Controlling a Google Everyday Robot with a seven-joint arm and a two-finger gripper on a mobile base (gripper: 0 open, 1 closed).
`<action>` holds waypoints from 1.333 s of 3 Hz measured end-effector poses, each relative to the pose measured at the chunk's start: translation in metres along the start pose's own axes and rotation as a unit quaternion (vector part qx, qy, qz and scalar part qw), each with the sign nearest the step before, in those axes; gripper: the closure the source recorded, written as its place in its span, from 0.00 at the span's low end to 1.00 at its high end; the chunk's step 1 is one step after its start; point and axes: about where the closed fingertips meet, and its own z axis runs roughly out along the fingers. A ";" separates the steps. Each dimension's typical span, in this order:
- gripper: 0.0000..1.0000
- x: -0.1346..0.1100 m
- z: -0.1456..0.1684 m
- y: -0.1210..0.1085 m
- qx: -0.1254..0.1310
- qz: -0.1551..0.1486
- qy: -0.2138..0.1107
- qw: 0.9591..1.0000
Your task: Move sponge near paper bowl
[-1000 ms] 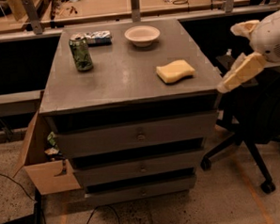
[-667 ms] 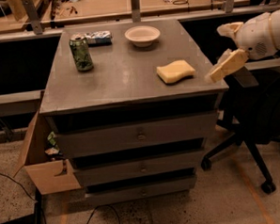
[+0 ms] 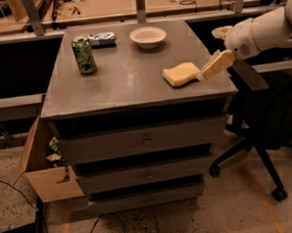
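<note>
The pale yellow sponge lies on the grey cabinet top, near its right front corner. The off-white paper bowl stands at the back of the top, a little right of centre, well apart from the sponge. My gripper comes in from the right on a white arm and is open and empty. Its lower cream finger points down-left, and its tip is at the sponge's right edge. Its upper finger is higher, over the cabinet's right side.
A green drink can stands at the back left, with a blue-white packet behind it. A black office chair stands right of the cabinet. An open cardboard box is at its lower left. Wooden benches run behind.
My gripper has moved left and down from beside the cabinet's right edge to over the top. It now reaches the sponge's right side. The sponge, bowl and can have not moved.
</note>
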 end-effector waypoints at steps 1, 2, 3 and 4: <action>0.00 0.002 0.003 0.002 -0.004 0.000 0.002 1.000; 0.00 0.010 0.020 0.005 -0.006 0.029 -0.010 1.000; 0.00 0.025 0.045 0.009 0.002 0.090 -0.031 0.995; 0.00 0.031 0.056 0.011 0.002 0.107 -0.044 0.993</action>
